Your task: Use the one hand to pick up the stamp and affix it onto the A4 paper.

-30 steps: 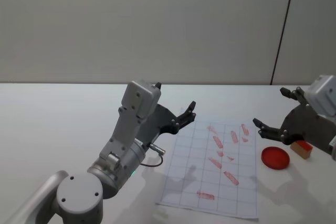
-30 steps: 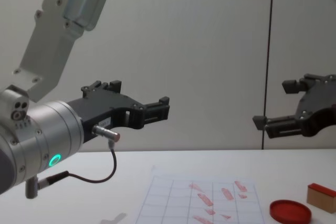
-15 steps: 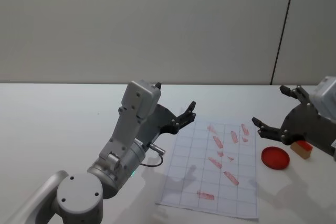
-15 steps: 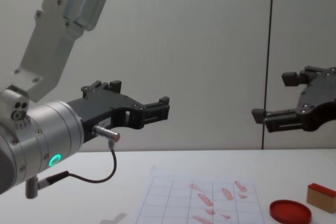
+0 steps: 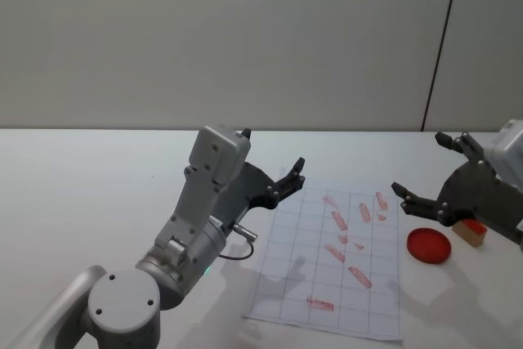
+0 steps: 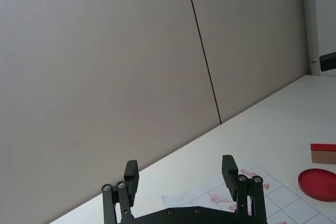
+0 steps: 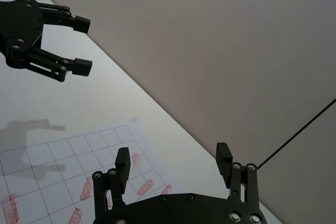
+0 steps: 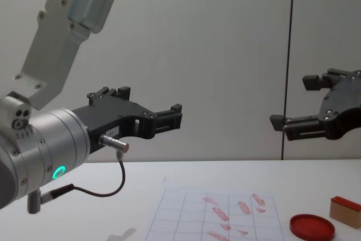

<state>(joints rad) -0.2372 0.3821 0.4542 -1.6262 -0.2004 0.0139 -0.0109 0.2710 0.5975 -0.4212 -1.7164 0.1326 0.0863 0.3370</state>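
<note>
1. Nearest the robot, the left gripper (image 5: 292, 176) hangs in the air over the table's (image 5: 90, 177) left part, its fingers spread and holding nothing; its tips reach toward the upper left corner of the A4 paper (image 5: 359, 304). A green light glows on its silver wrist (image 8: 53, 148), and a black cable (image 8: 107, 190) loops beneath it.

2. Next, the A4 paper lies flat on the table in front of the robot, a white sheet with a faint grid. Several red stamp marks (image 5: 339, 221) are scattered across its right half, and 1 more sits near its lower edge.

3. Right of the paper, just off its right edge, lies a flat round red ink pad (image 5: 428, 245). In the chest view it sits low at the right, beside the sheet.

4. Beyond the ink pad, still farther from the paper, stands the stamp (image 5: 471, 232), a tan wooden block with a red band on top. It rests on the table, untouched, near the pad but apart from it. In the chest view the stamp (image 8: 345, 211) sits at the right edge.

5. Above the ink pad and the stamp hovers the hand (image 5: 420, 177), the right gripper, with its black fingers wide apart and empty. Seen from the chest, the hand (image 8: 292, 102) is well above the table, clear of both the stamp and the paper's right edge.

6. Farthest back, behind the paper, a plain grey wall (image 5: 245, 38) rises from the table's far edge, with 1 dark vertical seam (image 5: 441, 38) on the right.
</note>
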